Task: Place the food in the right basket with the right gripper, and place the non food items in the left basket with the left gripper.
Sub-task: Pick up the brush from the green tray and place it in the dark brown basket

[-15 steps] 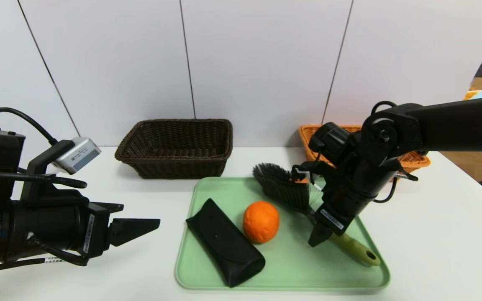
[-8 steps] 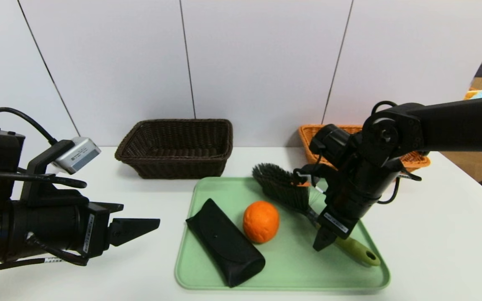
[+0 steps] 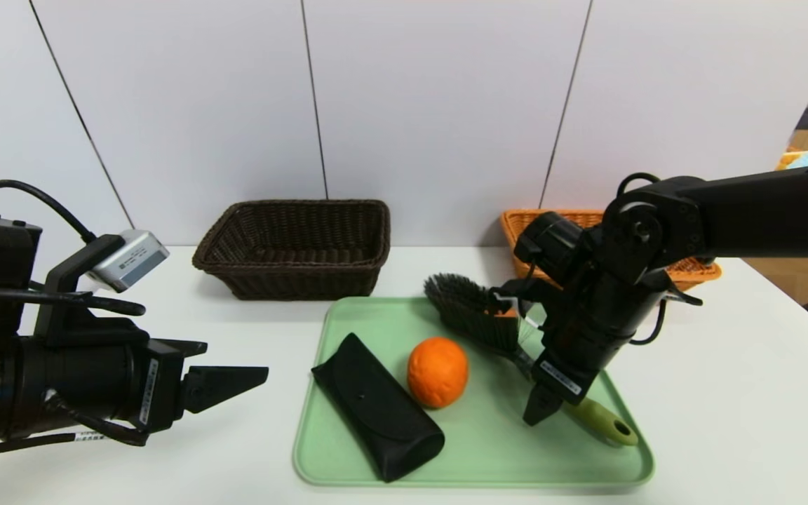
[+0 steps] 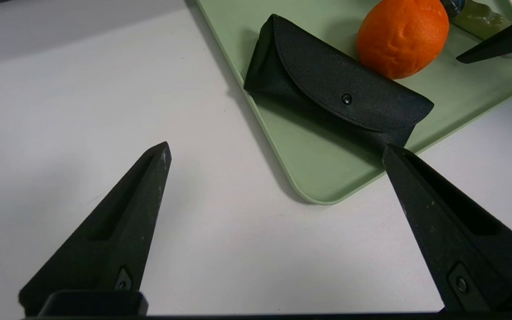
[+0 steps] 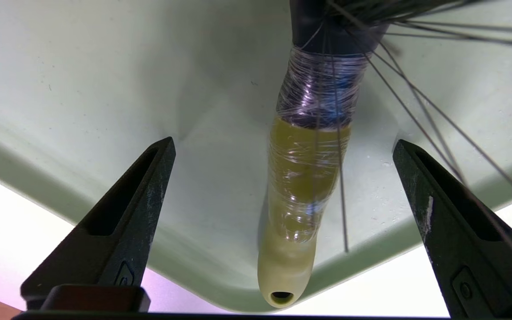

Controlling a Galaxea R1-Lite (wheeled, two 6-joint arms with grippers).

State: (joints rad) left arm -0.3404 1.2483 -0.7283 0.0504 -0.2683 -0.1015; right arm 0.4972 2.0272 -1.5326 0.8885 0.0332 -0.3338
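**Ana:** Fingers [image 5: 140,209] on the right gripper [image 5: 282,146] are spread wide, pointing down, one on each side of the brush [image 3: 477,313] handle without touching it. They hold nothing.

**Ben:** And the left gripper [image 4: 274,153]?

**Ana:** Also wide apart and empty, hovering over the white table [image 3: 726,393] at the near left, aimed toward the tray [image 3: 488,456].

**Ben:** What lies on the tray?

**Ana:** The orange [image 3: 437,372] sits in the middle. The black case [image 3: 376,407] lies just left of it, slanted toward the near edge. The brush lies on the right, bristles at the far side, green handle reaching the near right corner.

**Ben:** Baskets?

**Ana:** The dark brown basket [image 3: 295,249] stands beyond the tray on the left. The light orange basket [image 3: 691,270] is at the far right, partly hidden behind the right arm.
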